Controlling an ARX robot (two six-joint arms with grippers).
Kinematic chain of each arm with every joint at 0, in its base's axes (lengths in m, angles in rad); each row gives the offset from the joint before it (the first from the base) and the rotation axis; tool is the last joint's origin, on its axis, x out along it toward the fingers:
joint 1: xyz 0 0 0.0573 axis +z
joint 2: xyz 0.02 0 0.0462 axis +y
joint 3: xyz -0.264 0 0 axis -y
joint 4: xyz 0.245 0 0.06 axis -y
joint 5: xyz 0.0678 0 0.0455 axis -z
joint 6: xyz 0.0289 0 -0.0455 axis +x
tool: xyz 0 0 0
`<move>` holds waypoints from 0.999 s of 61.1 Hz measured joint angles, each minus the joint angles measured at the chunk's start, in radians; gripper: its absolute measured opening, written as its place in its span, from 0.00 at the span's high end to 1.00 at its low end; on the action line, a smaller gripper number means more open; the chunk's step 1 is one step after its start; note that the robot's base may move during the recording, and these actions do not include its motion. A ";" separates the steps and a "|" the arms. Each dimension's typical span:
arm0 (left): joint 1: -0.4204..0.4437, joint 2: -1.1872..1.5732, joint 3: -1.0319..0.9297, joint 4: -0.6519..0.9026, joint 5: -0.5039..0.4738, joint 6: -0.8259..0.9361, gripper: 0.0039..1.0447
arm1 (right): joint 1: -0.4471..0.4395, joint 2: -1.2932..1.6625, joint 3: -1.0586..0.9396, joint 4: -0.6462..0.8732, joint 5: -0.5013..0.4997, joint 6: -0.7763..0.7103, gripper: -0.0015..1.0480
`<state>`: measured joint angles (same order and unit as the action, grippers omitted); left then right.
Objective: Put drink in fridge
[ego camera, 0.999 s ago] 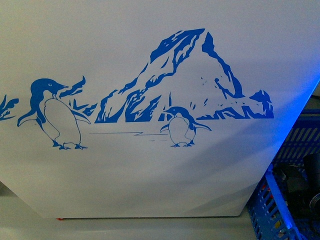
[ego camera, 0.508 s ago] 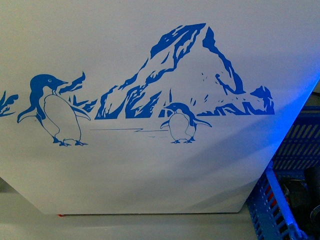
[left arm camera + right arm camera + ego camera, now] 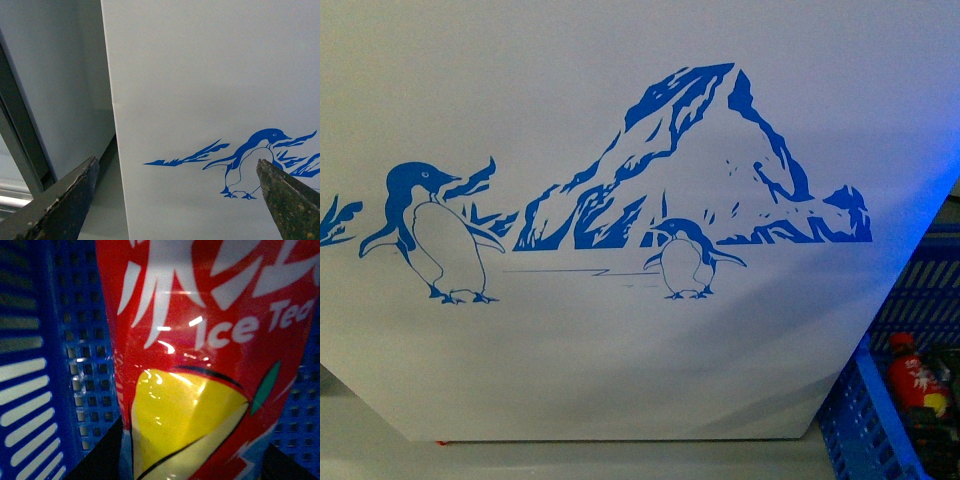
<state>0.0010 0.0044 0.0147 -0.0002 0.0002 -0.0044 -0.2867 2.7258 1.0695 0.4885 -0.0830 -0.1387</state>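
The fridge (image 3: pixel 620 370) fills the front view as a white wall with a blue penguin-and-mountain graphic; its lids are out of view. The drink (image 3: pixel 914 380), a bottle with a red cap and red label, shows at the lower right beside the fridge's corner, over the blue crate. In the right wrist view the drink (image 3: pixel 200 340) fills the frame, with white lettering and a yellow patch on the red label. My right gripper (image 3: pixel 195 462) is shut on it. My left gripper (image 3: pixel 176 162) is open and empty, facing the fridge wall (image 3: pixel 200 75) near its left edge.
A blue perforated plastic crate (image 3: pixel 850 420) stands right of the fridge; its wall (image 3: pixel 75 340) is behind the bottle in the right wrist view. A grey cabinet side (image 3: pixel 50 75) with a dark frame stands left of the fridge. Pale floor runs below.
The drink has come into the front view at the lower right, above the blue crate. The fridge graphic has shifted slightly in the frame.
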 joint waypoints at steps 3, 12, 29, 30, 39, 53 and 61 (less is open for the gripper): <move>0.000 0.000 0.000 0.000 0.000 0.000 0.08 | -0.019 -0.056 -0.035 0.013 -0.002 -0.010 0.61; 0.000 0.000 0.000 0.000 0.000 0.000 0.08 | -0.063 -0.211 -0.131 0.045 -0.011 -0.040 0.61; 0.000 0.000 0.000 0.000 0.000 0.000 0.08 | -0.144 -0.689 -0.385 0.064 -0.070 -0.075 0.61; 0.000 0.000 0.000 0.000 0.000 0.000 0.08 | -0.148 -0.737 -0.398 0.056 -0.076 -0.075 0.61; 0.000 0.000 0.000 0.000 0.000 0.000 0.08 | -0.170 -1.040 -0.433 -0.034 -0.109 -0.054 0.61; 0.000 0.000 0.000 0.000 0.000 0.000 0.08 | -0.182 -1.519 -0.444 -0.224 -0.181 0.060 0.61; 0.000 0.000 0.000 0.000 0.000 0.000 0.08 | -0.179 -1.738 -0.444 -0.339 -0.206 0.136 0.61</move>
<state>0.0010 0.0044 0.0147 -0.0002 0.0002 -0.0044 -0.4656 0.9882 0.6258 0.1497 -0.2890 -0.0029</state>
